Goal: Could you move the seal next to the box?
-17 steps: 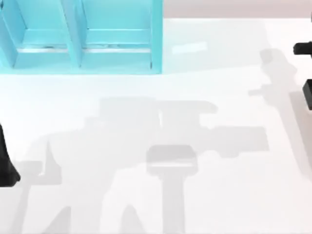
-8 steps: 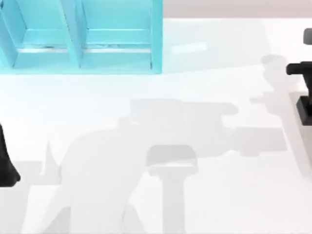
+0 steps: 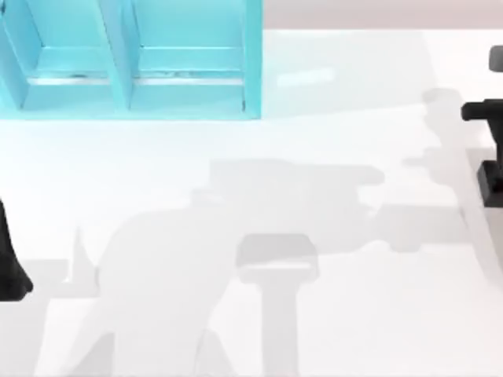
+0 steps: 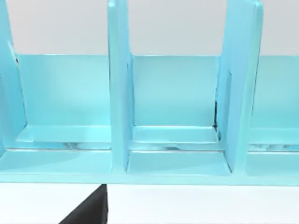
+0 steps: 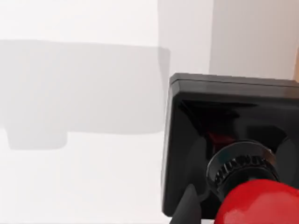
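The seal (image 5: 219, 140), a black square block with a glossy red knob (image 5: 259, 203), stands on the white table right under my right wrist camera. A dark part of my right gripper (image 5: 187, 207) sits against the block's side beside the knob. Black parts of the right gripper (image 3: 487, 149) show at the table's right edge in the top view. The box (image 3: 253, 63) is a turquoise open case with upright dividers at the back left; the left wrist view faces its compartments (image 4: 119, 93). My left arm (image 3: 12, 259) is parked at the left edge.
White table (image 3: 259, 330) with grey arm shadows across its middle. A tan strip (image 5: 296, 70) past the seal marks the table's edge close by. The wide stretch between the box and the right edge holds no other objects.
In the top view the right arm's black parts came down and slightly left a second ago, then held almost still. The arm shadows drifted rightward. The left arm has not moved.
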